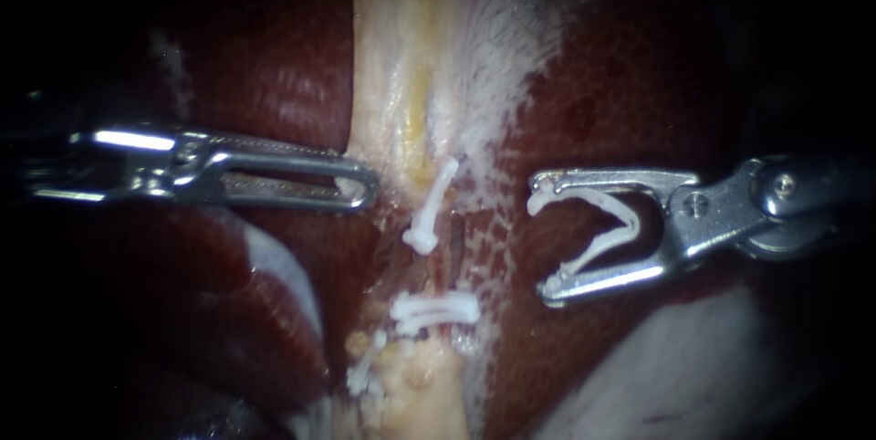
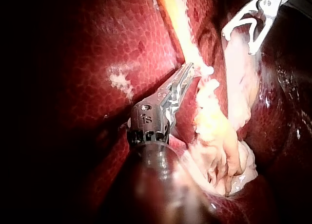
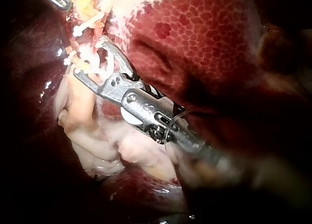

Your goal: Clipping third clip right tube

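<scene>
Seated clips (image 1: 431,207) cross the tube (image 1: 445,257) in the pale strip on the liver (image 1: 639,84); my left instrument (image 1: 365,189), jaws together, touches the strip's edge, and my right instrument (image 1: 545,239), just beside the tube, holds an open clip (image 1: 595,251) between wide-spread jaws.

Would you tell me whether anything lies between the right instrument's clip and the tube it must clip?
Yes: a band of pale, red-speckled tissue at the strip's edge separates the open clip in the right instrument from the tube.
</scene>
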`<control>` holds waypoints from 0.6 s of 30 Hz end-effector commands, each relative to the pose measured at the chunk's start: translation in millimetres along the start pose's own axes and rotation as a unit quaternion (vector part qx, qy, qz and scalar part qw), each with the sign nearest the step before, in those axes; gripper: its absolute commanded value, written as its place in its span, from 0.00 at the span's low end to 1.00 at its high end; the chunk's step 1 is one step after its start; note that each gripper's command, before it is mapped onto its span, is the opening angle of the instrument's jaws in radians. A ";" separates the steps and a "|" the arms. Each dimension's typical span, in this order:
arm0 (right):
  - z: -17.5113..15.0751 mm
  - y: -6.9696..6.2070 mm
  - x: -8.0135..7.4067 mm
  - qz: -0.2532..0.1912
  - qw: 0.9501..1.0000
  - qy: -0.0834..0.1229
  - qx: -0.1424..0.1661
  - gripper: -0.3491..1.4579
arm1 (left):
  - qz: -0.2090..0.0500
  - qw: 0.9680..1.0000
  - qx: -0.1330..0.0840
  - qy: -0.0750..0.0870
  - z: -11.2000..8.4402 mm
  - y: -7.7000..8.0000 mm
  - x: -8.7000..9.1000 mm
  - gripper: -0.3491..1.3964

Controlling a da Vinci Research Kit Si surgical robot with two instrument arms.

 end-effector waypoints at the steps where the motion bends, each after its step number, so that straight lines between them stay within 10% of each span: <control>1: 0.0 0.0 0.0 0.000 1.000 0.000 0.000 0.52 | 0.000 1.000 0.000 0.000 0.0 0.0 0.0 0.00; 18: 4.1 -0.8 -2.8 0.002 1.000 -0.004 -0.004 0.52 | -0.008 1.000 -0.005 -0.001 -4.2 0.6 -2.6 0.00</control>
